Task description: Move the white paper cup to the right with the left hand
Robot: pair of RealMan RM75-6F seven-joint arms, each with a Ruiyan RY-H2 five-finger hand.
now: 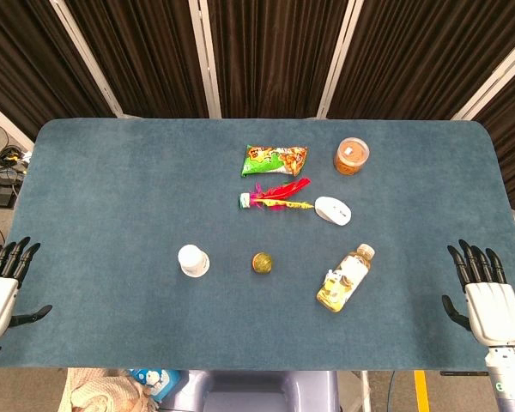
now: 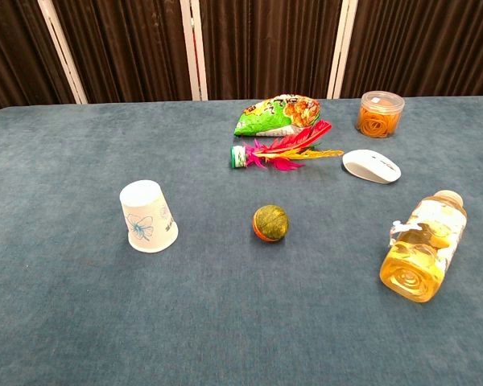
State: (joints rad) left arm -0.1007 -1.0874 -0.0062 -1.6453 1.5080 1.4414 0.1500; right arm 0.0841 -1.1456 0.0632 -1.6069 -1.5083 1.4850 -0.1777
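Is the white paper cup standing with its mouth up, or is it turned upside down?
Upside down. In the chest view the white paper cup rests on its wide rim, with the narrower closed base on top; the head view shows that flat base too.

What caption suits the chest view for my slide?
Upside-down white paper cup left of a small green-orange ball on blue felt table.

Dark curtains (image 1: 266, 51) with pale vertical strips, blue table (image 1: 112, 189)

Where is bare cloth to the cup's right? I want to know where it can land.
Free: the gap between the white paper cup and the small ball, and the near strip in front of both. Beyond the ball lies the bottle; farther back the shuttlecock, mouse, snack bag and jar crowd together.
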